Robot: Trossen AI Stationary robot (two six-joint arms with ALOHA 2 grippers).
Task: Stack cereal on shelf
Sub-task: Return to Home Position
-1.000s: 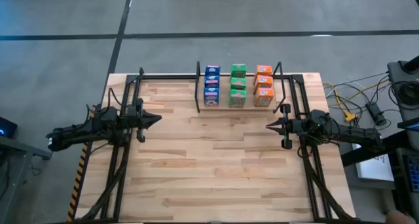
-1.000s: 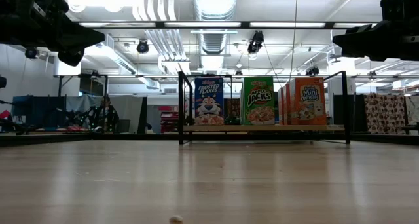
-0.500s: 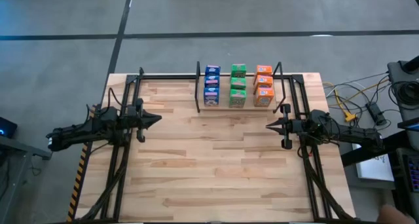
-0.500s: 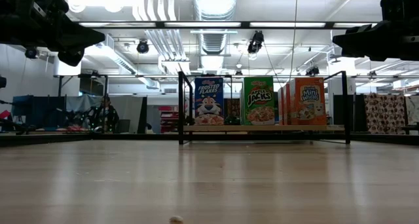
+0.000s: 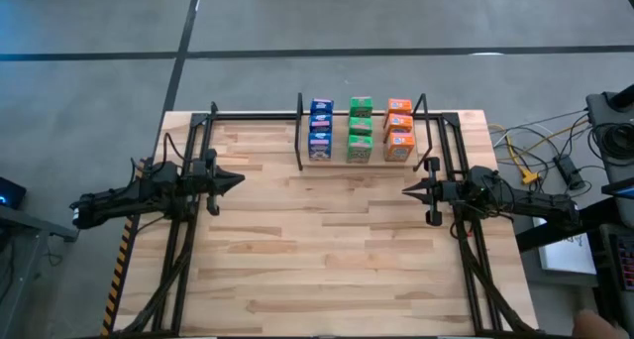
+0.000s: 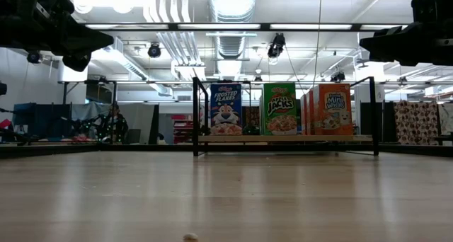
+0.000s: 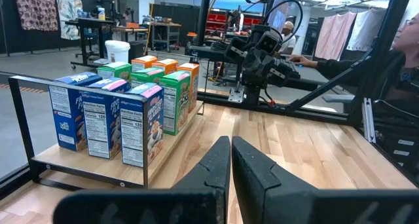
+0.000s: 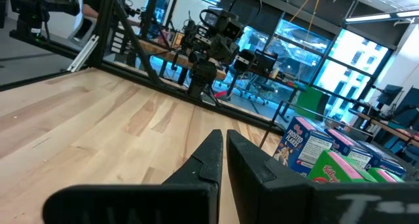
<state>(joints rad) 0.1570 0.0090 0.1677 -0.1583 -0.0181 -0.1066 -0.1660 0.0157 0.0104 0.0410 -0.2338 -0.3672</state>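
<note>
All nine cereal boxes stand upright on the shelf [image 5: 360, 162] at the table's far edge, in three rows running front to back: blue [image 5: 320, 129], green [image 5: 361, 128], orange [image 5: 399, 127]. In the low view the front boxes show as blue [image 6: 226, 109], green [image 6: 280, 109] and orange [image 6: 329, 109] on the light board [image 6: 283, 138]. My left gripper [image 5: 241, 179] hovers shut over the table's left side, pointing right. My right gripper [image 5: 405, 190] hovers shut over the right side, pointing left. Both are well clear of the shelf and hold nothing.
Black side frames [image 5: 188, 180] [image 5: 458, 180] run along the table's left and right edges under the arms. The wooden tabletop [image 5: 327, 250] lies bare between the grippers and toward the near edge. A small crumb [image 6: 190, 236] sits near the low camera. Cables lie off the table's right.
</note>
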